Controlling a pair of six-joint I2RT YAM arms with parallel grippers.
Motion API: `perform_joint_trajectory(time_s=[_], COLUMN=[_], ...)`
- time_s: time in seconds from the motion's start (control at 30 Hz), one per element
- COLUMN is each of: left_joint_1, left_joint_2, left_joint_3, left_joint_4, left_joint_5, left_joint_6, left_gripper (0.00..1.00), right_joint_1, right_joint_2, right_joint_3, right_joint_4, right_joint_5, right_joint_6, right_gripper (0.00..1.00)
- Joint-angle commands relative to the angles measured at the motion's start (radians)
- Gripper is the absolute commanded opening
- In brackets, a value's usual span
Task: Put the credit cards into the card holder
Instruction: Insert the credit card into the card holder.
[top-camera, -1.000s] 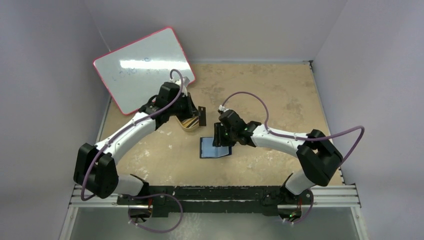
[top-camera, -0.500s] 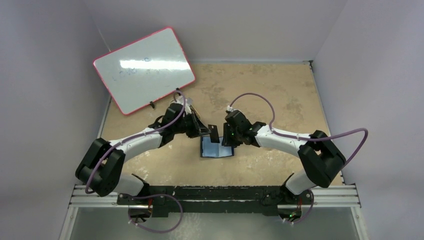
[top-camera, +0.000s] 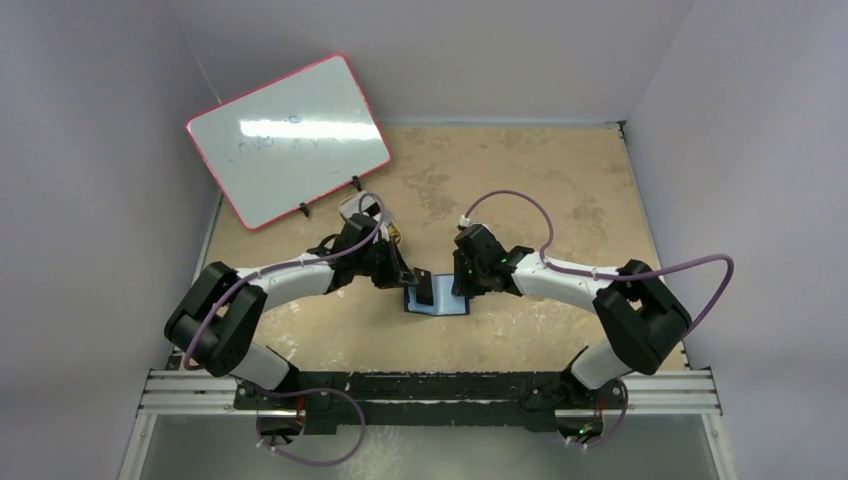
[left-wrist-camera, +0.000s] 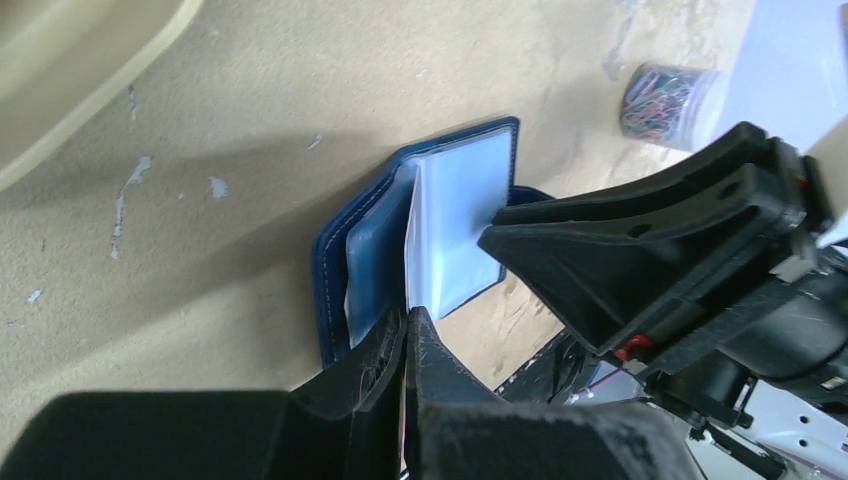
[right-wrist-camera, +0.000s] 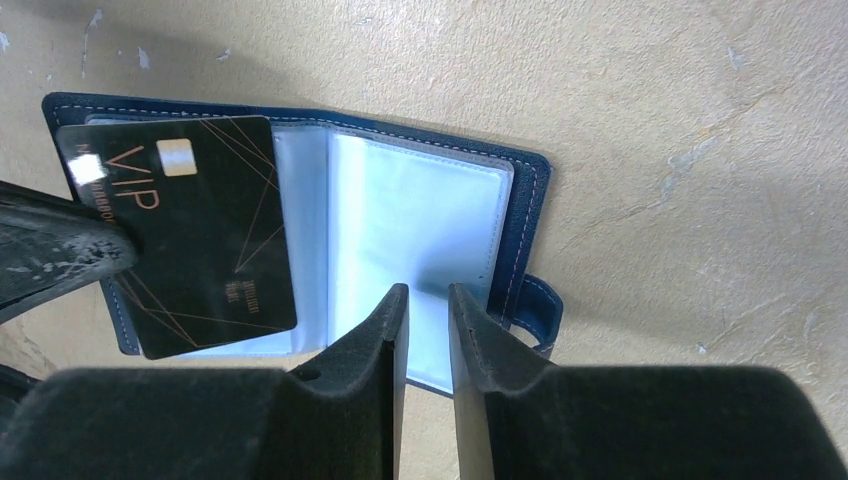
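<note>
The card holder (top-camera: 437, 300) lies open on the sandy worktop (top-camera: 560, 190), towards its front edge and midway between the two arms, which lean in over it from either side. Seen from the right wrist, its navy cover is spread on the surface and the pale blue glossy pockets face up. The snap tab (right-wrist-camera: 537, 312) sticks out at the right edge.

The left hand (left-wrist-camera: 408, 335) is clenched on a credit card (right-wrist-camera: 200, 235), which is black with thin gold lines, a chip and the letters VIP. It grips the card by one long edge. The card sits over the left half of the holder, turned a little askew against the cover's stitched edge. From the left wrist the card shows only edge-on, as a thin line between the pressed fingers.

The right hand (right-wrist-camera: 428, 305) is down on the right half of the holder. Its two fingers stand close together with a narrow slit between them, and their tips are at the lower part of the right-hand pocket. In the left wrist view the right-hand clear pocket lies flat on the cover, with that hand's tip over it. Whether the fingers actually pinch the pocket or only rest at it, I cannot tell.

A red-rimmed whiteboard (top-camera: 288, 140) stands tilted at the far left corner, well apart from the holder. A small jar of coloured paper clips (left-wrist-camera: 665, 95) stands on the worktop beyond the holder in the left wrist view.
</note>
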Motion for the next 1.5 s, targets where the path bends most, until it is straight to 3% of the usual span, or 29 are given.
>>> perform_joint_trajectory(time_s=[0.0,0.27,0.77,1.47], left_joint_1=[-0.004,-0.007,-0.007,-0.08], left_joint_2=[0.027,0.076,0.158,0.206], left_joint_3=[0.02,-0.018,-0.058,-0.055], left_joint_4=[0.009,0.133,0.276,0.317], left_joint_5=[0.02,0.107,0.129,0.0], left_joint_6=[0.05,0.017,-0.047,-0.124], left_gripper=[0.0,0.0,0.0,0.0], right_joint_1=[-0.006,-0.007,-0.007,-0.007], right_joint_2=[0.001,0.006,0.015,0.003], right_joint_3=[-0.008,-0.011,-0.023,-0.027], right_joint_4=[0.014,0.018,0.031,0.048], right_joint_5=[0.027,0.023,0.013,0.004], right_joint_6=[-0.011,-0.009,0.004,0.03], right_gripper=[0.23,0.23,0.23,0.23])
